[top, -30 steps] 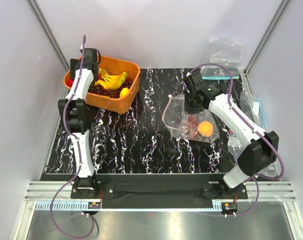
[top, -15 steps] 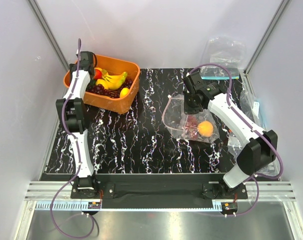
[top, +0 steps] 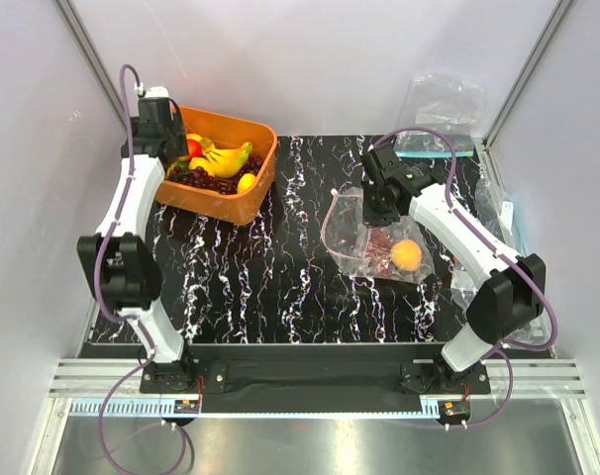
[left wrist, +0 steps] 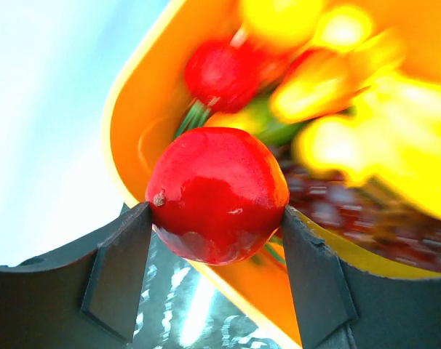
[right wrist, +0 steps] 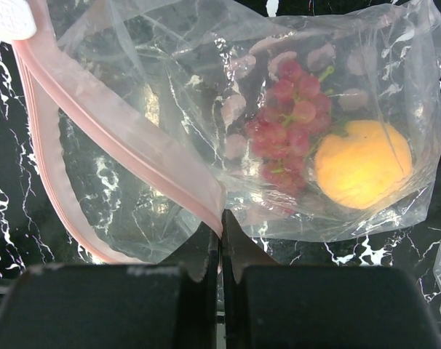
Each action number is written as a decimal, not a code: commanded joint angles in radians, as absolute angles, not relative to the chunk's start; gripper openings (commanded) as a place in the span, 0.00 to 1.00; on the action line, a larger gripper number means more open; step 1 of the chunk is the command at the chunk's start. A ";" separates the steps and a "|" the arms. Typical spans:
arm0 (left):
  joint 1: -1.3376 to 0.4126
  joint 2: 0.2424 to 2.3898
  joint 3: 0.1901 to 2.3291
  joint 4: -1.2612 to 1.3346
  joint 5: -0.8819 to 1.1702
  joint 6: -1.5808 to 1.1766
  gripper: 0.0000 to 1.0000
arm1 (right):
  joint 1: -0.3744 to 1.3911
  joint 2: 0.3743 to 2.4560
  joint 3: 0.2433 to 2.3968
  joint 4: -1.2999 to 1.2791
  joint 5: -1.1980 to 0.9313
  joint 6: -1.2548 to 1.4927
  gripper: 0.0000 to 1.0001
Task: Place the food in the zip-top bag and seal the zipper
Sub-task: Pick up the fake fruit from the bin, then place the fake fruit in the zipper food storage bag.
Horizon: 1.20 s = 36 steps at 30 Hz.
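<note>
Only the left wrist view is showing my left gripper (left wrist: 217, 243) clamping a red fruit (left wrist: 217, 193) at frame centre, in front of the orange basket (left wrist: 129, 123) rim. In the right wrist view my right gripper (right wrist: 220, 243) is pinching the zipper (right wrist: 126, 138) at bottom centre. The zip-top bag (right wrist: 169, 65) is spreading above it, with an orange (right wrist: 362, 163) inside at right.

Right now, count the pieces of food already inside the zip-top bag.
2. An orange lies near the closed end of the bag, and a red grape bunch sits beside it. Crinkles might hide more. The left gripper holds a red fruit outside.
</note>
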<state>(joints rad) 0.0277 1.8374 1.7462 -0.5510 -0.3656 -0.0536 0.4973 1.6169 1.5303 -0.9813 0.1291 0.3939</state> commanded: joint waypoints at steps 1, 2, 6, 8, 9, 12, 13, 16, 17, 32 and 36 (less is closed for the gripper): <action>0.005 1.732 1.717 -0.416 -0.244 -0.098 0.36 | 0.506 1.594 1.545 -0.950 0.137 0.406 0.00; 0.005 1.712 1.703 -0.417 -0.191 -0.121 0.36 | 0.503 1.591 1.542 -0.939 0.141 0.408 0.00; -0.040 1.629 1.582 -0.339 0.035 -0.222 0.37 | 0.505 1.583 1.543 -0.931 0.156 0.408 0.00; -0.054 1.568 1.502 -0.193 0.179 -0.300 0.38 | 0.505 1.575 1.549 -0.936 0.163 0.410 0.00; -0.078 1.553 1.462 -0.148 0.211 -0.323 0.39 | 0.505 1.571 1.552 -0.939 0.164 0.413 0.00; -0.154 1.516 1.388 -0.049 0.293 -0.382 0.39 | 0.503 1.551 1.562 -0.953 0.166 0.413 0.00; -0.178 1.505 1.379 -0.040 0.302 -0.390 0.39 | 0.505 1.539 1.562 -0.959 0.170 0.410 0.00; -0.280 1.479 1.336 -0.006 0.319 -0.414 0.39 | 0.505 1.517 1.557 -0.969 0.184 0.408 0.00; -0.302 1.470 1.315 0.058 0.354 -0.460 0.39 | 0.505 1.514 1.559 -0.973 0.196 0.408 0.00; -0.666 1.505 1.124 0.427 0.405 -0.683 0.37 | 0.505 1.479 1.572 -0.985 0.189 0.406 0.00; -0.690 1.551 1.150 0.400 0.379 -0.687 0.36 | 0.505 1.463 1.601 -1.006 0.195 0.400 0.00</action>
